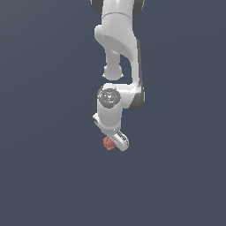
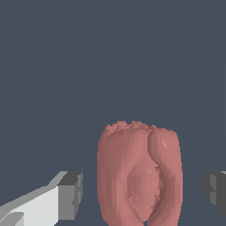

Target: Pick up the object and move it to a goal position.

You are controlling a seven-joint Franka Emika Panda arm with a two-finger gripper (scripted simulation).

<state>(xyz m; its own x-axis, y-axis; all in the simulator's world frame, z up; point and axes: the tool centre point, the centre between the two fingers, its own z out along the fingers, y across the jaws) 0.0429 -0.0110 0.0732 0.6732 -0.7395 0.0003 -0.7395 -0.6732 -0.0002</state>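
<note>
The object [image 2: 139,174] is a small dull-red, lumpy, ridged thing. In the wrist view it stands between my two fingers, with a gap on each side. One grey fingertip [image 2: 70,195] is on one side and the other fingertip [image 2: 215,190] on the other. The jaws stand apart and touch nothing. In the exterior view the object [image 1: 107,143] peeks out beside the lower end of my white gripper [image 1: 115,142], which hangs over it and hides part of it.
The floor [image 1: 44,176] is a plain dark blue-grey surface. The white arm [image 1: 119,39] comes down from the top middle of the exterior view. No other object shows.
</note>
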